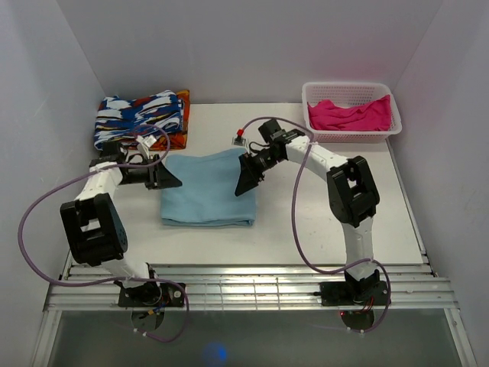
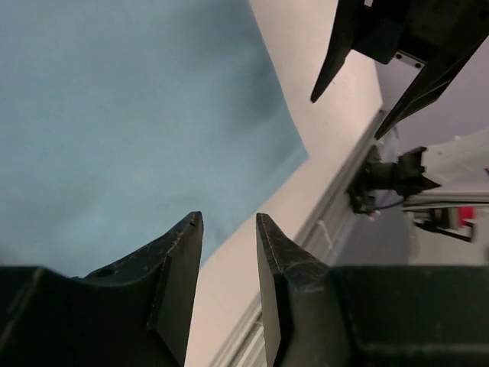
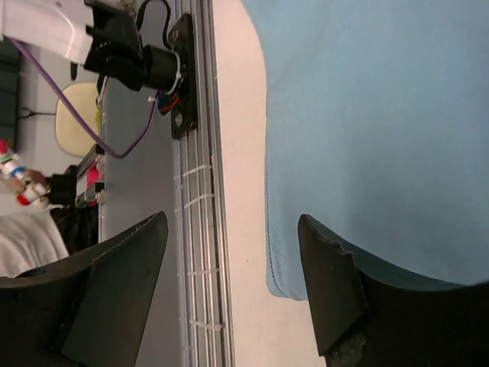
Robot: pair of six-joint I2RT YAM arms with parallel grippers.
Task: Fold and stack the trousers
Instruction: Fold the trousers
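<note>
I am looking down into a white-walled enclosure [image 1: 229,46] with a plain white bench [image 1: 306,222] and a slotted metal rail [image 1: 252,287] along its near edge, where both arm bases are bolted.

At the back left lies a folded blue, white and orange patterned cloth [image 1: 141,115]. Just in front of it, the left claw [image 1: 170,180] points at the left edge of the light-blue soft cloth trousers [image 1: 208,195]. Its fingers stand a narrow gap apart with nothing between them. They do not touch the cloth.

The trousers lie folded into a flat rectangle in the middle of the bench.

The right claw [image 1: 246,183] hangs over their upper right corner, fingers spread wide and holding nothing.

A small red-topped cable connector sits on the right arm, above the bench.

A loose purple cable [image 1: 294,222] loops from the right arm across the bench to its base.

At the back right, a white slotted plastic basket [image 1: 350,86] holds a crumpled bright pink garment [image 1: 351,115], well apart from the trousers.
</note>
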